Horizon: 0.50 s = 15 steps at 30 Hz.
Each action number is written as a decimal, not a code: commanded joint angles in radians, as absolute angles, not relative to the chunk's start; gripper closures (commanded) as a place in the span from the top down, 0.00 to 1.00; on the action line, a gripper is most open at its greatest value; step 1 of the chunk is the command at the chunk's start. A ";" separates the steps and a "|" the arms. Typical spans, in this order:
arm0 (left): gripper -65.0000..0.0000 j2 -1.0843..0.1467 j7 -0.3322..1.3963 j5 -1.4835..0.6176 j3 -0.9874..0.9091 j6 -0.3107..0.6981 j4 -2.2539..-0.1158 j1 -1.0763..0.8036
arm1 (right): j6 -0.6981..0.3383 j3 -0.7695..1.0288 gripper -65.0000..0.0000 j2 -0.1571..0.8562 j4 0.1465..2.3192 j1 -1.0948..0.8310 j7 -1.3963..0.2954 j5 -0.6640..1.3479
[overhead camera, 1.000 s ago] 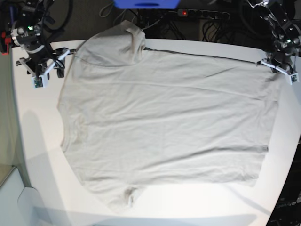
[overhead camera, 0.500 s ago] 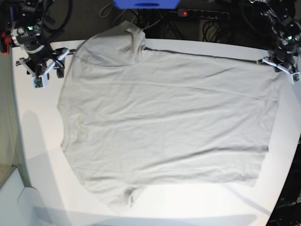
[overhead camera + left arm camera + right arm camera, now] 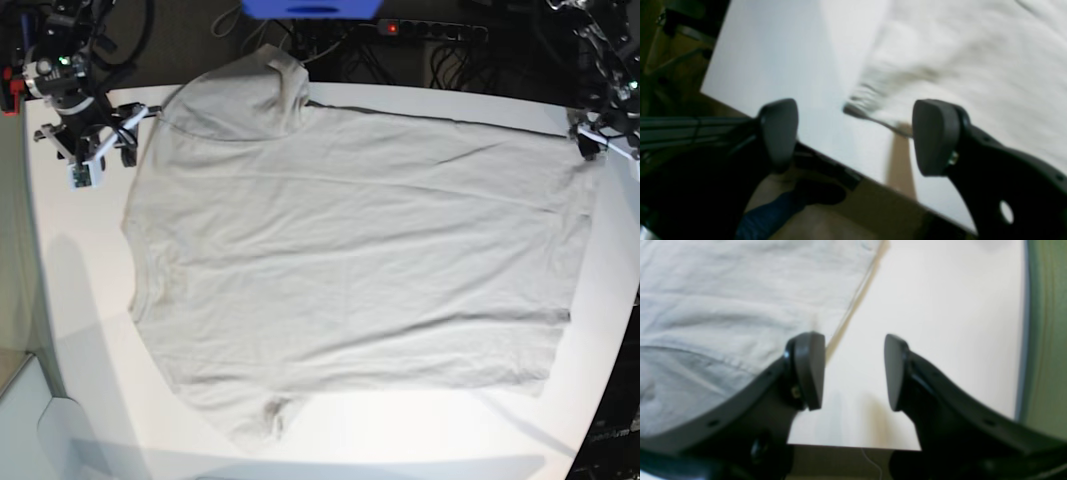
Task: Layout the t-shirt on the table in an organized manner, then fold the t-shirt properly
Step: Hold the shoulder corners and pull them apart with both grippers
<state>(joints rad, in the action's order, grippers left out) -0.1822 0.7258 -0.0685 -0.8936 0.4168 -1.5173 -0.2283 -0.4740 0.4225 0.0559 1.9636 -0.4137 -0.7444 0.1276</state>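
Fingers first, at the upper left of the base view: the right gripper hangs over the bare tabletop just beside the shirt's edge, and its wrist view shows the two dark fingers standing moderately apart with nothing between them but white surface, the cloth's hem running just past the left one. Moving across, the t-shirt is spread flat and wide over the middle of the tabletop, light grey-beige and lightly creased; one sleeve reaches up over the far edge at top centre-left, the other sleeve lies bunched at the bottom centre-left near the front edge, and the long straight hem runs down the right side of the frame. Behind the far edge, a blue object and a black power strip with a red light sit among cables on the dark floor. Over at the upper right corner, the left gripper sits at the shirt's corner by the tabletop's edge; in its wrist view the fingers are spread wide with nothing clamped between them, and the blurred, rumpled corner of the shirt lies on the tabletop just beyond the gap.
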 commanded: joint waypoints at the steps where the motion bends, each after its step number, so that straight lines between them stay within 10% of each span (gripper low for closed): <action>1: 0.80 -0.214 0.705 -0.079 -0.895 0.418 -1.520 -0.213 | -0.467 0.429 0.46 0.070 1.982 -0.414 -0.723 0.133; 15: 0.80 -0.225 0.704 -0.070 -0.888 0.418 -1.374 -0.137 | -0.467 0.429 0.46 0.071 1.982 -0.414 -0.723 0.133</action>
